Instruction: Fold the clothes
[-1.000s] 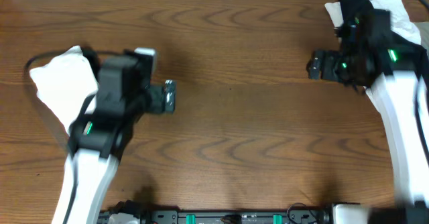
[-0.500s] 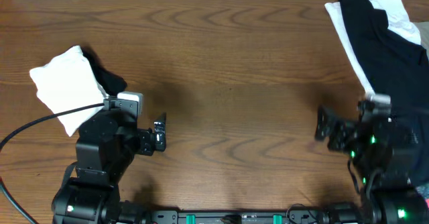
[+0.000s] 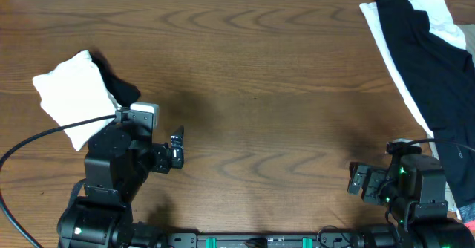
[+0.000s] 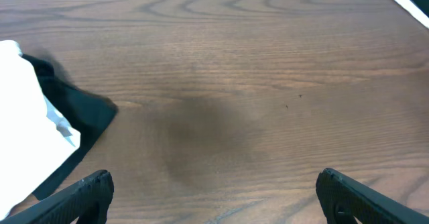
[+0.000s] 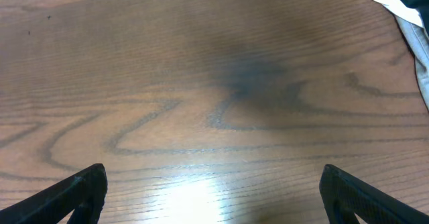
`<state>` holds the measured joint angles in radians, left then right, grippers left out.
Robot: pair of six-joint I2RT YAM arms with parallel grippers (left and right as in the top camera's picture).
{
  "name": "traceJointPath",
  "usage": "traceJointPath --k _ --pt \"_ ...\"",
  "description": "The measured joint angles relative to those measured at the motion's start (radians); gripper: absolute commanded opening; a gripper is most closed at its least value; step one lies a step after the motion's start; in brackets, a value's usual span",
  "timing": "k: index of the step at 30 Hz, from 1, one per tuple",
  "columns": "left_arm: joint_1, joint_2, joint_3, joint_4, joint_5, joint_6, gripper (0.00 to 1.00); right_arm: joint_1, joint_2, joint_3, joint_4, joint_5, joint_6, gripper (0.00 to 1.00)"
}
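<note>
A folded stack of clothes, white point(image 3: 68, 96) on top of black point(image 3: 122, 90), lies at the table's left; it also shows in the left wrist view point(image 4: 27, 123). An unfolded pile of black point(image 3: 430, 51) and white point(image 3: 390, 36) clothes lies at the far right; its edge shows in the right wrist view point(image 5: 410, 23). No green print is visible. My left gripper point(image 3: 176, 148) is open and empty, right of the folded stack; its fingers frame bare wood point(image 4: 214, 200). My right gripper point(image 3: 358, 181) is open and empty near the front right, over bare wood point(image 5: 214, 197).
The wooden table point(image 3: 252, 92) spans the view. A black cable point(image 3: 44, 133) loops from the left arm across the folded stack's front. The arm bases sit at the front edge.
My right arm has pulled back from the pile at the far right toward the front edge. My left arm withdrew from the folded stack earlier and has held still since.
</note>
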<state>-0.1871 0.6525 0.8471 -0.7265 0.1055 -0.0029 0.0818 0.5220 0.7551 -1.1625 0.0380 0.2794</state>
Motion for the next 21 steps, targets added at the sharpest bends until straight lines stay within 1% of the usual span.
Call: traceJointPath --k 16,18,21 --pt "0.000 0.000 0.000 0.000 0.000 0.000 0.98 0.000 -0.005 -0.001 0.001 0.000 0.000 0.99" --pt "0.000 0.000 0.000 0.000 0.000 0.000 0.98 0.000 -0.037 -0.011 0.007 0.000 0.000 0.99" --pt "0.000 0.000 0.000 0.000 0.000 0.000 0.98 0.000 -0.142 -0.019 0.007 0.000 0.001 0.99"
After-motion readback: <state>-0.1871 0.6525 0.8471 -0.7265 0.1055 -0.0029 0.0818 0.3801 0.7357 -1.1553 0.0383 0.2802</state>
